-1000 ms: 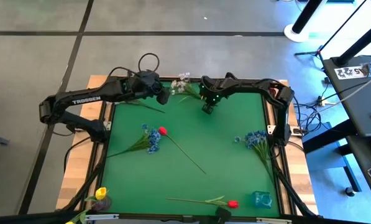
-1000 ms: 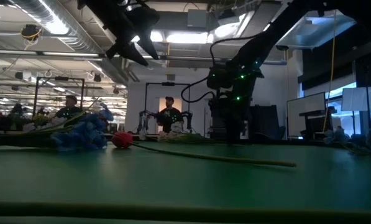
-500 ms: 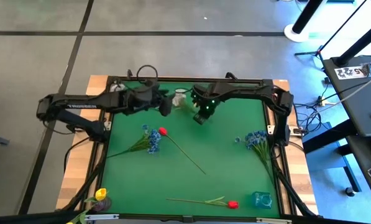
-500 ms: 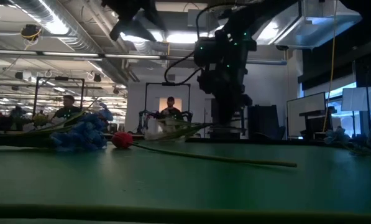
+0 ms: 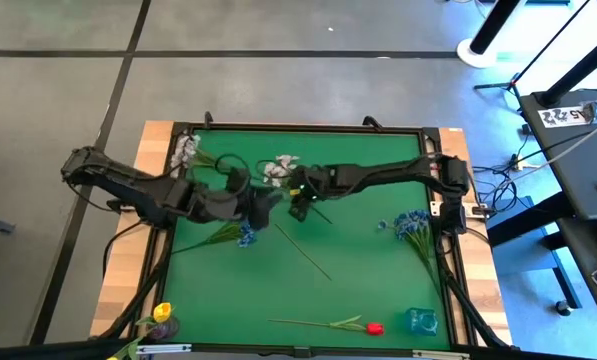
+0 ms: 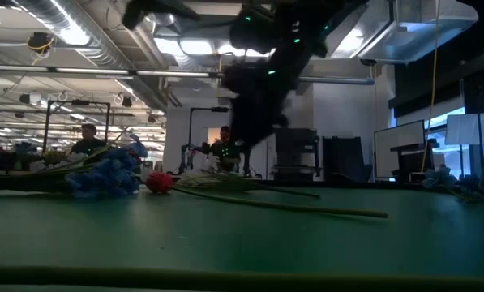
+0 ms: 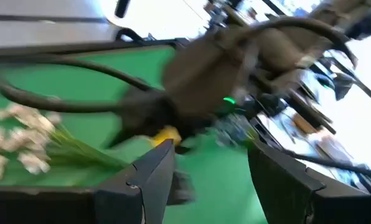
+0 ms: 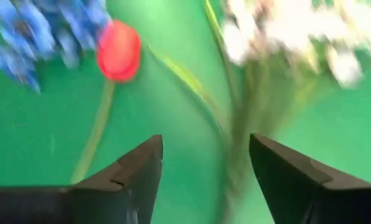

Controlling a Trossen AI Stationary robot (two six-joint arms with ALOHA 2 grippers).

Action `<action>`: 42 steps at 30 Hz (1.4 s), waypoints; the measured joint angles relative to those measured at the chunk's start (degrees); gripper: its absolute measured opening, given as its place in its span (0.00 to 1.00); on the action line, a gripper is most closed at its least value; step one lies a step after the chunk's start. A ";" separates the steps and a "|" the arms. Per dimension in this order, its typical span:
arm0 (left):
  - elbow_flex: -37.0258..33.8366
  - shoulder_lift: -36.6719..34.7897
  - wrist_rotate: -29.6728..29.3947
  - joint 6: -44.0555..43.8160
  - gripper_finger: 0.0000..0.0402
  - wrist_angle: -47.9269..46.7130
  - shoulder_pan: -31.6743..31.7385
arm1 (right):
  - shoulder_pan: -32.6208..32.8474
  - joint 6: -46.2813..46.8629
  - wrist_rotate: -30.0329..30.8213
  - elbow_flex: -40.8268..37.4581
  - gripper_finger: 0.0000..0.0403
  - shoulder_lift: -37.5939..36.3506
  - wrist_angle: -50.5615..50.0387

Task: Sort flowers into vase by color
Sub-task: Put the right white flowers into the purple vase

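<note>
Flowers were scattered on the green table (image 5: pixel 378 290): white spray (image 5: pixel 278 168) far centre, another white spray (image 5: pixel 185 150) far left, blue cluster (image 5: pixel 411 224) right, red tulip (image 5: pixel 374 327) near edge, yellow tulip (image 5: pixel 162 312) near-left corner. Left gripper (image 5: pixel 268 205) and right gripper (image 5: pixel 300 205) sat close together mid-table by the centre white spray. Both had fingers spread apart, holding nothing.

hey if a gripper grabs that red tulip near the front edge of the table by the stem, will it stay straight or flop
The red tulip would probably droop somewhat: its thin green stem runs long beside a small head, so the bloom end likely sags. It looks light. Lying flat on the green mat, the round stem may roll under closing fingers.
</note>
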 joint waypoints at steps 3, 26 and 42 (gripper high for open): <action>0.00 -0.46 0.50 -0.87 0.50 0.53 -3.78 | 0.00 0.21 3.08 -0.17 0.61 3.51 3.91; 0.00 -20.30 -7.04 5.38 0.50 -14.69 -15.90 | -3.35 11.58 8.61 14.27 0.04 -1.11 -6.00; 0.00 -23.67 9.81 31.90 0.65 6.96 2.79 | 4.90 -0.03 4.55 31.03 0.02 -7.52 9.82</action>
